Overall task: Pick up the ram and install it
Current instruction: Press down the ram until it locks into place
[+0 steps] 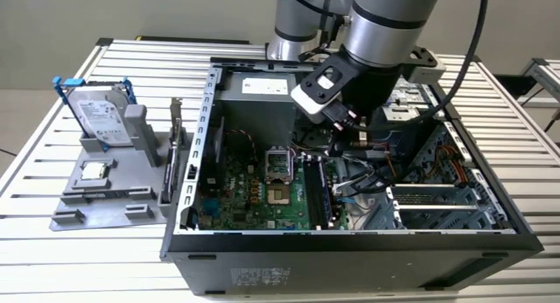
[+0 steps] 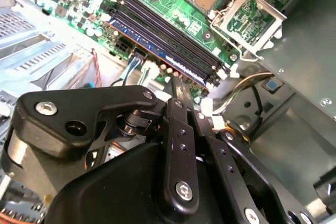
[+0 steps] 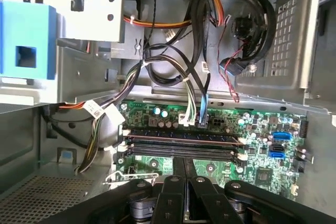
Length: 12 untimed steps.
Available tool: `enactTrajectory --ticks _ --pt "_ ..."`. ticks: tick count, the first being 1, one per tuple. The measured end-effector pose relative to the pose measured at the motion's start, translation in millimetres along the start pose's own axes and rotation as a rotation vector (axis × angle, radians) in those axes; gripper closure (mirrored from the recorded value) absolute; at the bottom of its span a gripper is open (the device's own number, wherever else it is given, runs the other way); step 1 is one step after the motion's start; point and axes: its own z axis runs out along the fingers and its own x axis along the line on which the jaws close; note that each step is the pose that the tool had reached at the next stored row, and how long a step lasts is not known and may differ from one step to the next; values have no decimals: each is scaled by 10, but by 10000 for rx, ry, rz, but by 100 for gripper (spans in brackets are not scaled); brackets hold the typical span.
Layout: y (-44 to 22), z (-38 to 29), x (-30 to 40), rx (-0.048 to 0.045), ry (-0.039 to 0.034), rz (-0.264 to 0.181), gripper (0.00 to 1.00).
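The ram (image 2: 157,45) is a long dark bluish strip standing in the outermost black memory slot of the green motherboard (image 2: 173,11). It also shows as a thin strip (image 3: 181,137) across the slots in the first wrist view. My gripper (image 2: 176,83) hangs just above the slot row near one end of the ram, its black fingers (image 3: 176,182) pressed together with nothing between them. In the exterior view the gripper (image 1: 345,144) is down inside the open computer case (image 1: 350,241), over the slots (image 1: 317,191).
Cable bundles (image 3: 189,87) hang close behind the slots. The open processor socket (image 1: 278,164) lies beside them. A drive cage (image 1: 437,201) fills the case's right side in the exterior view. Outside, a grey fixture (image 1: 105,198) holds a hard drive (image 1: 101,116) and a processor chip (image 1: 94,172).
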Motion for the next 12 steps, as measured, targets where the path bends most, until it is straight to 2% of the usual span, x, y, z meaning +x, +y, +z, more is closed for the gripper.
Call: enactTrajectory --ticks 12 --pt "-6 -247 -3 0 0 0 100"
